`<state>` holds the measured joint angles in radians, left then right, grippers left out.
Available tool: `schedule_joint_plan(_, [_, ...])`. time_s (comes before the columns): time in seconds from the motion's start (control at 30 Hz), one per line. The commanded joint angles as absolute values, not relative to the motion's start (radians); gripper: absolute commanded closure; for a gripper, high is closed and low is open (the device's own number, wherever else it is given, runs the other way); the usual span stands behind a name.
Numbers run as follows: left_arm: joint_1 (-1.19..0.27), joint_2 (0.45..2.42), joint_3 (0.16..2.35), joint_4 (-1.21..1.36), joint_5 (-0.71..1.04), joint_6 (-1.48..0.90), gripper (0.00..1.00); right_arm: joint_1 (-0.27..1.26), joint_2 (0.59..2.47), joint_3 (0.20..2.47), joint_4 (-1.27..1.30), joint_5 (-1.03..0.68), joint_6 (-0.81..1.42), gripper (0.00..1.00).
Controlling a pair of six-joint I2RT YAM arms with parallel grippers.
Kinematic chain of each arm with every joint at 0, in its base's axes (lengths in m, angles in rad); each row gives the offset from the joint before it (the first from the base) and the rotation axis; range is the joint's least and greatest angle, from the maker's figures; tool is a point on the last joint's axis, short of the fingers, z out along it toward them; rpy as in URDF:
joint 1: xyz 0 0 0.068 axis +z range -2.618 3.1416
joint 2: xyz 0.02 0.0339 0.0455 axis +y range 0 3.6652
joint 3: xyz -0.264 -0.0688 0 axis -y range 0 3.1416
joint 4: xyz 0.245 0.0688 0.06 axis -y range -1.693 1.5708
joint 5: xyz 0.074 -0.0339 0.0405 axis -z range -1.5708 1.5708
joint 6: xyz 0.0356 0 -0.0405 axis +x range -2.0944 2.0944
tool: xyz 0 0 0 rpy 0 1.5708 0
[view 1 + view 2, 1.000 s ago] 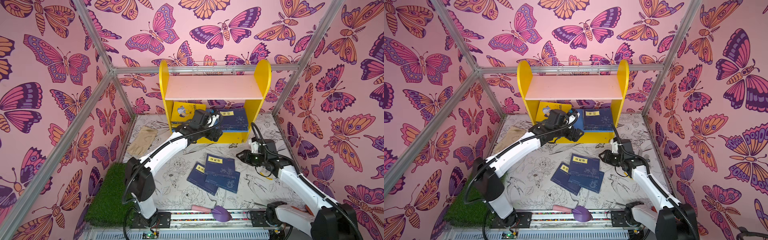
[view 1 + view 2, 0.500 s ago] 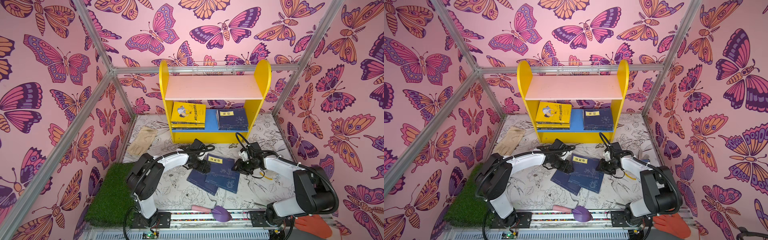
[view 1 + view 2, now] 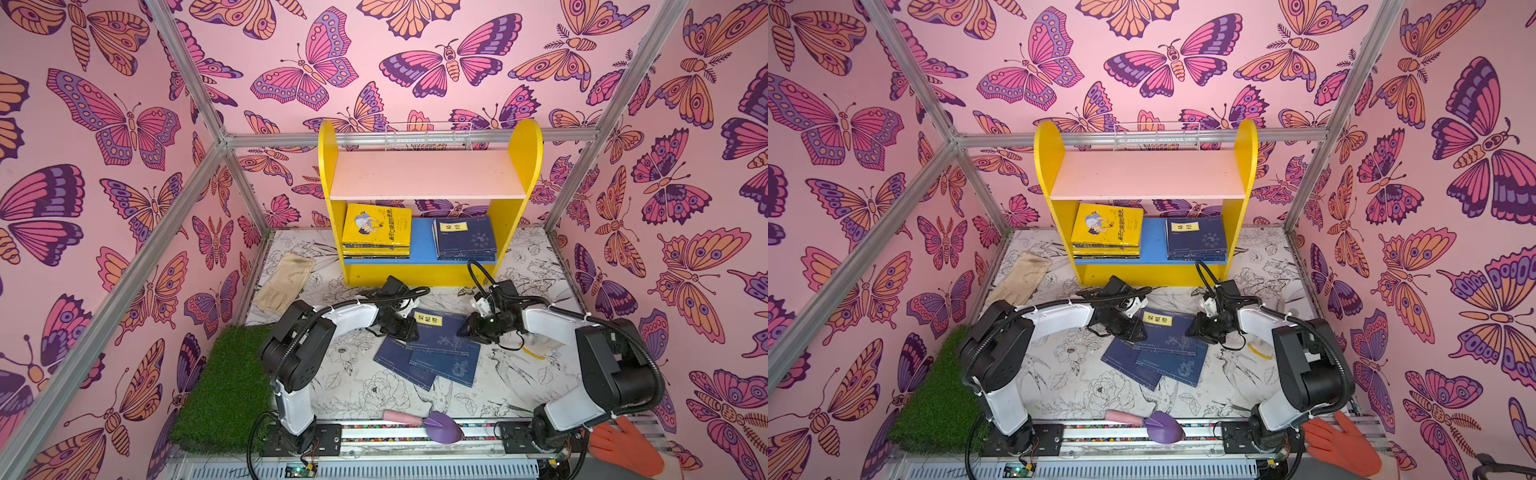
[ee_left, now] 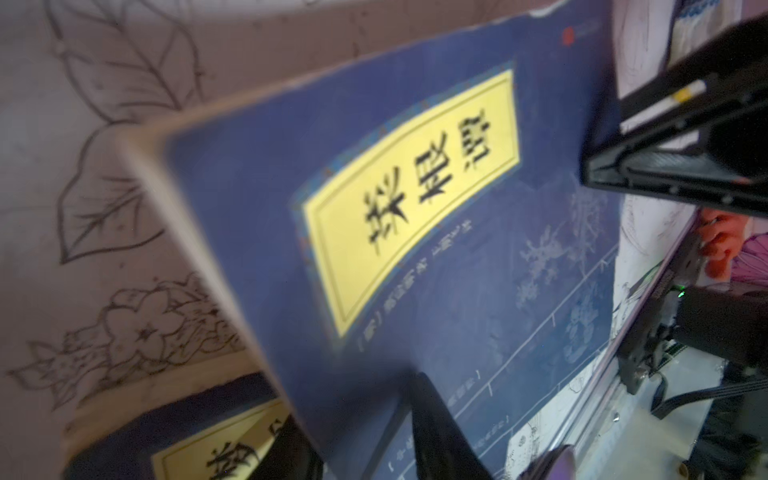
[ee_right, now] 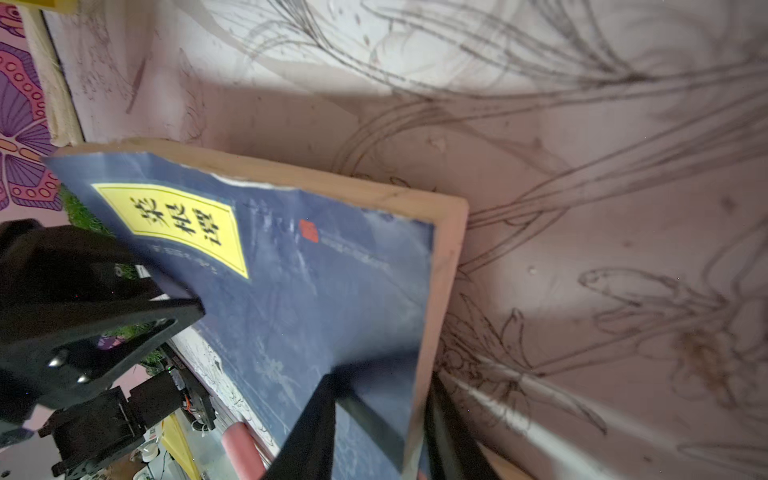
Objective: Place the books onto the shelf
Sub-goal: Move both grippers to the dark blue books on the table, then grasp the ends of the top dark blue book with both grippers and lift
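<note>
The shelf [image 3: 428, 174] stands at the back. Its blue lower board holds a stack of yellow books [image 3: 376, 226] at the left and a stack of navy books [image 3: 465, 239] at the right. On the floor in front lie three overlapping navy books. The top navy book [image 3: 440, 330] [image 3: 1167, 328], with a yellow label, is between my two grippers. My left gripper [image 3: 405, 328] [image 4: 357, 407] is closing on its left edge. On the right edge my right gripper [image 3: 469, 330] [image 5: 382, 378] is part open, one finger over the cover and one under. Both wrist views show this book [image 4: 415, 257] [image 5: 311, 291] tilted off the mat.
A tan glove [image 3: 286, 280] lies at the left wall and a green turf mat [image 3: 224, 386] at the front left. A purple trowel [image 3: 432, 422] lies on the front rail. An orange-gloved hand [image 3: 623, 444] shows at the front right. A white wire basket [image 3: 428, 135] hangs behind the shelf.
My left arm has come down from the shelf to the floor books and its gripper is closing on the top book's left edge. My right gripper moved in onto the right edge.
</note>
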<state>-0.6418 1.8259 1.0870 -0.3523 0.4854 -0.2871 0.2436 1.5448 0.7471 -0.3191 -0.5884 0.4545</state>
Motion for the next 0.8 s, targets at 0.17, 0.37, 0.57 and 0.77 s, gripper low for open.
schedule_joint_plan(0.17, [-0.643, 1.711, 1.068, -0.307, 0.536, -0.304, 1.0, 0.251, 1.439, 0.78, -0.234, -0.669, 0.51, 0.67])
schedule_joint_plan(0.37, [-0.622, 1.531, 0.99, -0.156, 0.541, -0.358, 1.0, 0.195, 1.34, 0.786, -0.209, -0.606, 0.554, 0.65])
schedule_joint_plan(0.57, [-0.562, 1.422, 0.946, 0.097, 0.622, -0.537, 1.0, 0.082, 1.212, 0.724, -0.025, -0.704, 0.719, 0.56])
schedule_joint_plan(0.77, [-0.56, 1.412, 0.983, 0.174, 0.619, -0.593, 1.0, 0.069, 1.184, 0.674, 0.271, -0.803, 0.934, 0.55])
